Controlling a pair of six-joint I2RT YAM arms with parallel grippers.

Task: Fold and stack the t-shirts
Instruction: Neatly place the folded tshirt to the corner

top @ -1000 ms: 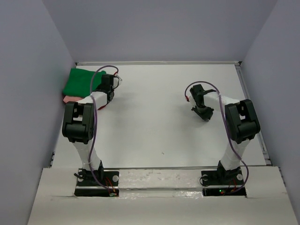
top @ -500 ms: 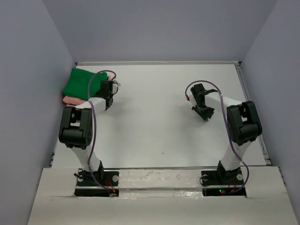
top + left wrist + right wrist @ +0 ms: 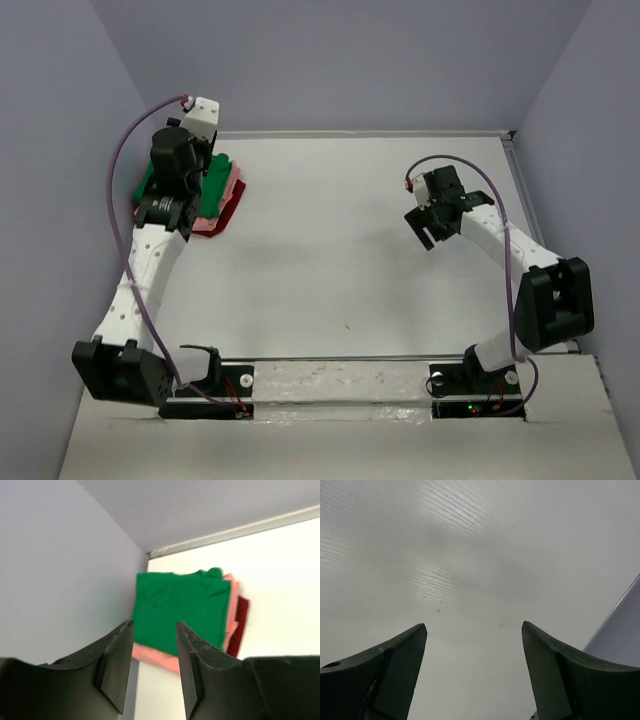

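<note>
The t-shirts lie folded in one stack at the table's far left corner: a bright green one on top, a salmon-pink one under it and dark red cloth at the bottom. In the left wrist view the green shirt covers most of the pink and the red. My left gripper hangs open above the stack, holding nothing and clear of the cloth. Over bare table on the right, my right gripper is wide open and empty.
The white table is boxed in by grey walls; the left wall stands right beside the stack. A raised rim runs along the back edge. My left arm stretches along the left side.
My left arm lifted off the stack and reached up high, its jaws parting. The pink and red edges now show beside the green. My right gripper opened wide and shifted slightly.
</note>
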